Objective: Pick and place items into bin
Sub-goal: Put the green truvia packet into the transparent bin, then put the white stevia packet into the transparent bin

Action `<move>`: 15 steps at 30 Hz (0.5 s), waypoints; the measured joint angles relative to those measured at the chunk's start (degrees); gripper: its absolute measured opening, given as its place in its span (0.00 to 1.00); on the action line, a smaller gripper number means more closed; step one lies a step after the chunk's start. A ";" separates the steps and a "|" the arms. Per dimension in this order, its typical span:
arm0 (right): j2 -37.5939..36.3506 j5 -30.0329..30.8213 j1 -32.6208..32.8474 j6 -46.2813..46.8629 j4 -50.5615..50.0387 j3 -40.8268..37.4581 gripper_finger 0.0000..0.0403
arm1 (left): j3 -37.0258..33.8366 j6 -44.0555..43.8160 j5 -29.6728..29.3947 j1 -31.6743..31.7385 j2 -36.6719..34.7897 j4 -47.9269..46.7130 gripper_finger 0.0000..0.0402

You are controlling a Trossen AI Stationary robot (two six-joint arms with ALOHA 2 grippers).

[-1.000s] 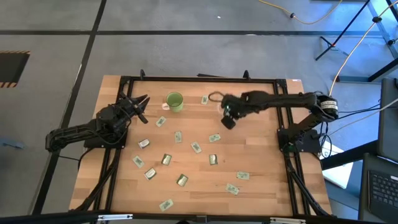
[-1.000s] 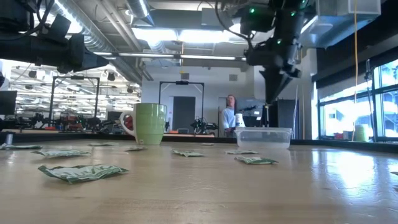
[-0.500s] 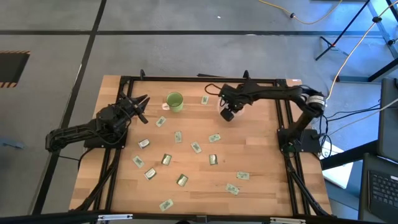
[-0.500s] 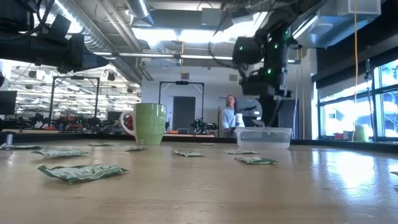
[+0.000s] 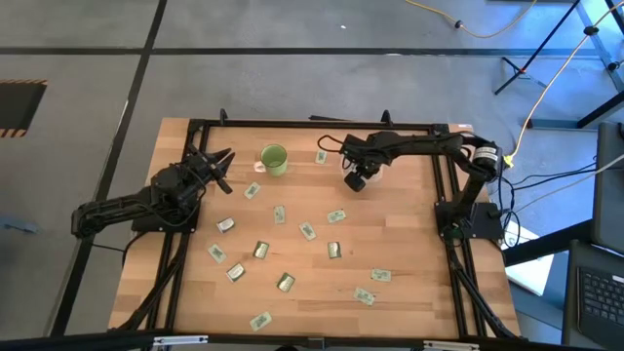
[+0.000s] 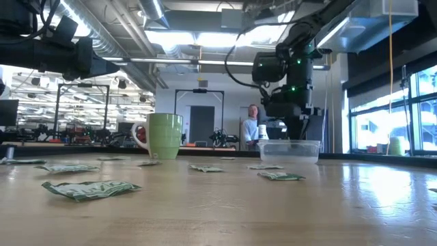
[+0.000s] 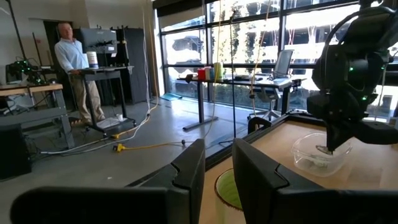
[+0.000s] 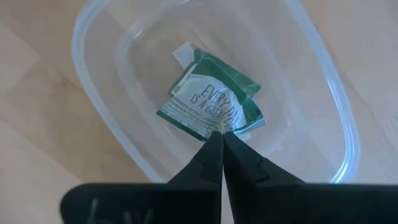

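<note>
Your right gripper (image 8: pixel 219 138) hangs over the clear plastic bin (image 8: pixel 323 99) at the far side of the table (image 5: pixel 409 273), its fingertips pinched together on the edge of a green packet (image 8: pixel 214 102) that lies inside the bin. Your left gripper (image 5: pixel 218 166) waits at the table's left edge near the green mug (image 5: pixel 274 159), its fingers slightly apart and holding nothing. The other packets (image 5: pixel 280 214) lie scattered across the wood.

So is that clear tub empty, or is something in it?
Not empty. At least two green packets are in the clear tub, with the right pincer directly above them.
</note>
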 joint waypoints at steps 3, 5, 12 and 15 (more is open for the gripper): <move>0.00 0.08 0.00 0.03 0.00 0.00 0.04 | 0.00 0.00 0.00 0.00 0.00 0.00 0.19; 0.00 0.16 0.00 0.08 0.00 0.00 0.06 | 0.00 0.00 0.00 0.02 0.00 0.00 0.19; 0.00 2.76 0.02 1.37 -1.00 2.48 0.22 | 0.00 0.00 0.00 0.01 0.01 0.00 0.19; 0.00 6.43 0.02 1.22 -2.75 5.40 0.27 | 0.00 0.00 -0.01 0.01 0.00 0.00 0.19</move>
